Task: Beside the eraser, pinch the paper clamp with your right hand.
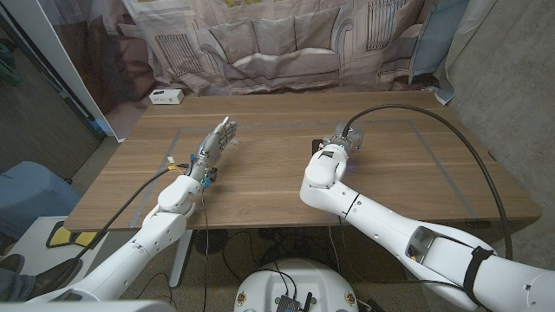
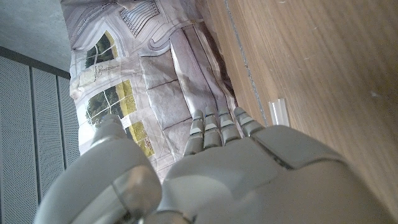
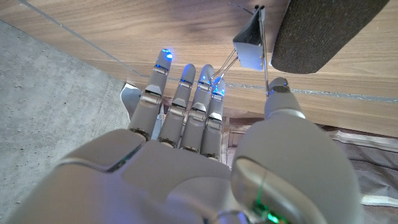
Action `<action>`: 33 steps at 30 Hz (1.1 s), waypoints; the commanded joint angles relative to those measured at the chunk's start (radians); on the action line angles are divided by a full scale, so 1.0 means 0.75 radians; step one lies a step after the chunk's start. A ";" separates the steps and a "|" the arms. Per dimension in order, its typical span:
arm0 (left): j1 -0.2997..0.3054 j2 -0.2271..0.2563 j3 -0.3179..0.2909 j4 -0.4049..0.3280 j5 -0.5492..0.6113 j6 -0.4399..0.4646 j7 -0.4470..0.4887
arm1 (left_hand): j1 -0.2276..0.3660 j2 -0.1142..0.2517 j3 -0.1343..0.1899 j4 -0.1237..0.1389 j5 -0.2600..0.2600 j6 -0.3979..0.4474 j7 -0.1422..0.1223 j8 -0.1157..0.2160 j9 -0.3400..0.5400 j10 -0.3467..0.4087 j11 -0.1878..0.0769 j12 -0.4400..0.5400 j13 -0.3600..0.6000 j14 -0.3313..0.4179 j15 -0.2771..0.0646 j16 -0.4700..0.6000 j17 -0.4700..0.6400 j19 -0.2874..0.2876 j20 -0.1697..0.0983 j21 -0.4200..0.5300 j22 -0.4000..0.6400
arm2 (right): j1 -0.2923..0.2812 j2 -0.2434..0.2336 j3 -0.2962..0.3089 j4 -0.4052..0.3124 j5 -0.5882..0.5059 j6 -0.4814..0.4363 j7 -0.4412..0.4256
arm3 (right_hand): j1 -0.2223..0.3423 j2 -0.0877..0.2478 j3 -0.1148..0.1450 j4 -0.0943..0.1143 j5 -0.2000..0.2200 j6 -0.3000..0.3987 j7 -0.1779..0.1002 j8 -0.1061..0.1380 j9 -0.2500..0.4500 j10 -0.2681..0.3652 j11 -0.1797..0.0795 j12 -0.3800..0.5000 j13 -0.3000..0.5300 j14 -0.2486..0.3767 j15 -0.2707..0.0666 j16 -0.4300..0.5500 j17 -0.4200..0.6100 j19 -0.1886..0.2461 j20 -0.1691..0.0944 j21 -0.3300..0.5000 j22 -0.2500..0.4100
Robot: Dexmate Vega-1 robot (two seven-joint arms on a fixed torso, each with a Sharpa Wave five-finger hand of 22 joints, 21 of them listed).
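Wooden table [image 1: 408, 173] bears clamp [image 3: 250, 48] beside dark eraser [image 3: 323, 31]; right hand [image 3: 205, 124] part closed, holding the clamp.

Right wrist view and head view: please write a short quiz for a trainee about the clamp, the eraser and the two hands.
1. True or false: the paper clamp lies beside the dark eraser.
2. What does the left hand hold? A the clamp, B nothing, C the eraser.
3. Fill in: the right hand is ____, its fingers pinching the clamp.
Key: 1 true; 2 B; 3 part closed.
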 commanded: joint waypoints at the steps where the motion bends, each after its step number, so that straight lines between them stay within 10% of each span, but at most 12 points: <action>1: -0.005 0.001 0.005 -0.021 0.014 0.008 0.017 | 0.006 0.009 0.007 -0.008 0.000 0.016 -0.002 0.002 0.007 0.015 0.001 0.000 0.004 0.010 -0.004 -0.003 0.007 0.003 0.011 -0.003 0.008 | -0.020 -0.038 0.008 -0.085 0.021 0.000 -0.049 | 0.022 0.001 0.013 -0.002 -0.001 0.013 -0.009 0.004 0.007 0.018 -0.008 0.006 0.002 0.017 -0.003 0.006 0.005 0.010 -0.001 -0.002 0.002; 33: 0.022 0.000 0.004 -0.101 0.060 0.031 0.111 | 0.007 0.013 0.010 -0.015 -0.001 0.021 0.001 0.002 0.007 0.020 0.004 0.001 0.004 0.017 -0.008 -0.002 0.007 0.005 0.001 -0.003 0.008 | -0.053 -0.252 -0.001 -0.480 0.444 0.025 -0.482 | 0.123 -0.003 0.034 -0.022 0.003 0.040 -0.029 -0.016 0.008 0.039 -0.039 -0.004 0.001 0.070 -0.017 0.016 0.005 -0.008 0.004 -0.014 0.002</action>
